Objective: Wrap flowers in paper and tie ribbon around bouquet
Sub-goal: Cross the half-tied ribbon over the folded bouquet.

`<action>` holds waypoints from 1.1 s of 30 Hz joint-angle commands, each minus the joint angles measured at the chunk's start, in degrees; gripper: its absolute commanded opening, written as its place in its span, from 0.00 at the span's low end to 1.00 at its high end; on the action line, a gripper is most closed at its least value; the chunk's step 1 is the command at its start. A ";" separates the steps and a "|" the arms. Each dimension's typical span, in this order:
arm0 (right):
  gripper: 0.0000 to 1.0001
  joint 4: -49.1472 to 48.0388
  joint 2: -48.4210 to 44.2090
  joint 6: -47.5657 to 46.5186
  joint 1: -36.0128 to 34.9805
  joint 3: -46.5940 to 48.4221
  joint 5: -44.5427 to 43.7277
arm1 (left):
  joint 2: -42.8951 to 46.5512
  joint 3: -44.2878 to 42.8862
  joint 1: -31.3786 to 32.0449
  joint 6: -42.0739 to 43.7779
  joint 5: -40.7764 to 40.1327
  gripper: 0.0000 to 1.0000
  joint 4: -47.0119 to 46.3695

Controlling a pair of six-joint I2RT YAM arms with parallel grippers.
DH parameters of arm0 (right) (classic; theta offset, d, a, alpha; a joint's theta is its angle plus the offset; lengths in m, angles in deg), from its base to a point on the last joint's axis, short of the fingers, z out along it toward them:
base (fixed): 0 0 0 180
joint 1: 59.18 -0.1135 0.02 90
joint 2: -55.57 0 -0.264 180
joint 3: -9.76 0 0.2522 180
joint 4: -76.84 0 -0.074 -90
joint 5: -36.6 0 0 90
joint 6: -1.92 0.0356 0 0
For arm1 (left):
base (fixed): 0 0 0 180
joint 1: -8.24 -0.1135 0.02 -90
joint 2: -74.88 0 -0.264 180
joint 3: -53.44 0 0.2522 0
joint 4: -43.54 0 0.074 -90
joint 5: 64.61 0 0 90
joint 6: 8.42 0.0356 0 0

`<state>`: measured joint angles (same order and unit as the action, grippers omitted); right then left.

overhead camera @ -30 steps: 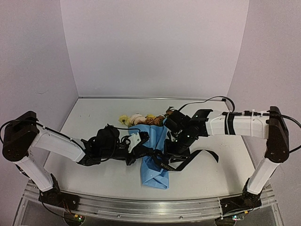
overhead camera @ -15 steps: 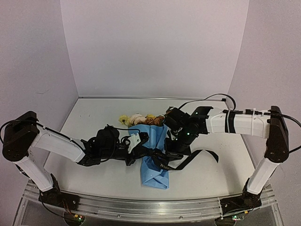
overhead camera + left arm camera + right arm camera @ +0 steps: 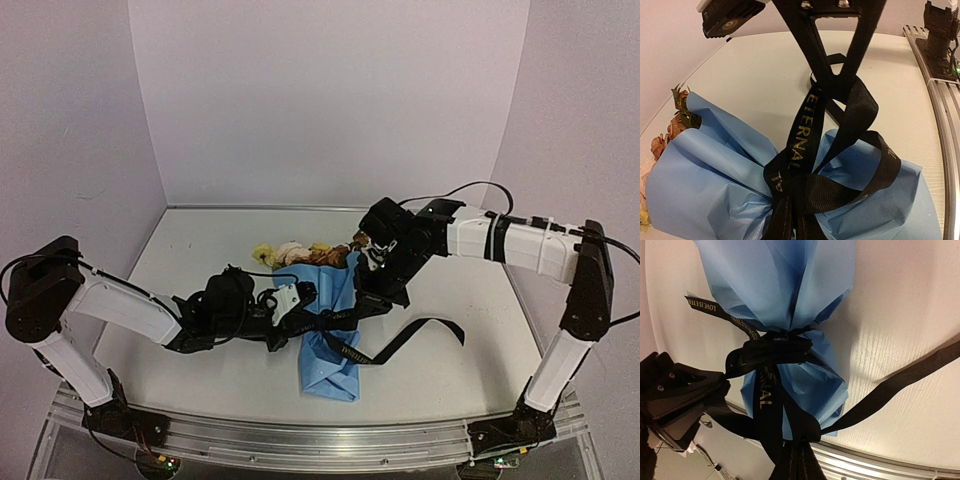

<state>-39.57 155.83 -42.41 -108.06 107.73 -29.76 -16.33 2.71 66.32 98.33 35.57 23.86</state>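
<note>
The bouquet lies mid-table: yellow, pink and brown flowers (image 3: 295, 252) stick out the far end of a light blue paper (image 3: 328, 365) cone. Black ribbon (image 3: 425, 328) with pale lettering is knotted round the cone's waist (image 3: 807, 130). My left gripper (image 3: 300, 325) is shut on a ribbon strand right at the knot (image 3: 792, 227). My right gripper (image 3: 368, 303) is shut on the strand that rises taut from the knot (image 3: 801, 462). In the left wrist view the right gripper (image 3: 837, 80) hangs above the cone. A few brown flowers (image 3: 675, 120) show at the left edge.
A loose ribbon tail (image 3: 900, 382) trails over the table to the right of the cone. An aluminium rail (image 3: 320, 435) runs along the near edge. White walls close the table at the back and both sides. The left gripper (image 3: 685, 390) sits close beside the knot.
The right gripper closed on the ribbon and then drew back and up toward the far right, pulling its strand tight. The left arm and the bouquet stayed in place.
</note>
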 commanded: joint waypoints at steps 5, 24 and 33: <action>0.00 1.01 4.15 1.58 3.94 6.33 12.83 | -1.98 -3.28 1.16 7.47 -5.20 0.21 0.88; 0.00 0.78 6.75 5.07 6.38 8.75 17.38 | 10.76 0.03 1.95 0.29 -13.93 0.52 10.63; 0.00 0.19 7.36 7.13 6.43 9.09 17.26 | 11.12 -3.56 1.94 -2.41 -10.71 0.63 13.94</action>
<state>-38.97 162.32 -36.93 -101.85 114.29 -12.89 -4.50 3.33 68.18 97.27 21.96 35.47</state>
